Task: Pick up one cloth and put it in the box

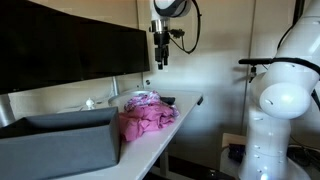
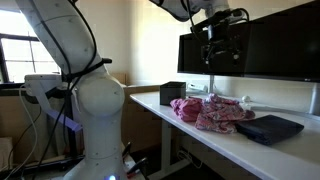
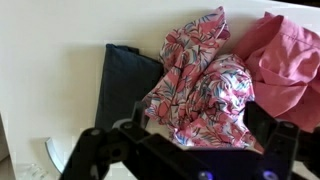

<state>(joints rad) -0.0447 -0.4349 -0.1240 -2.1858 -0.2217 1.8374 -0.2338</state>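
Note:
A pile of cloths lies on the white table: a plain pink cloth [image 1: 145, 120] [image 2: 187, 108] [image 3: 290, 60] and a floral pink-and-white cloth [image 3: 200, 90] [image 2: 225, 117] [image 1: 143, 98]. A grey box [image 1: 60, 140] [image 2: 270, 128] stands beside the pile. My gripper [image 1: 160, 60] [image 2: 221, 62] hangs well above the cloths. In the wrist view its fingers [image 3: 195, 135] are spread wide and empty, with the floral cloth below between them.
A dark flat cloth or pad [image 3: 125, 85] [image 2: 172, 92] lies on the table beside the floral cloth. A large black monitor [image 1: 70, 45] [image 2: 260, 45] stands along the back of the table. The table edge [image 1: 170, 135] drops off at the front.

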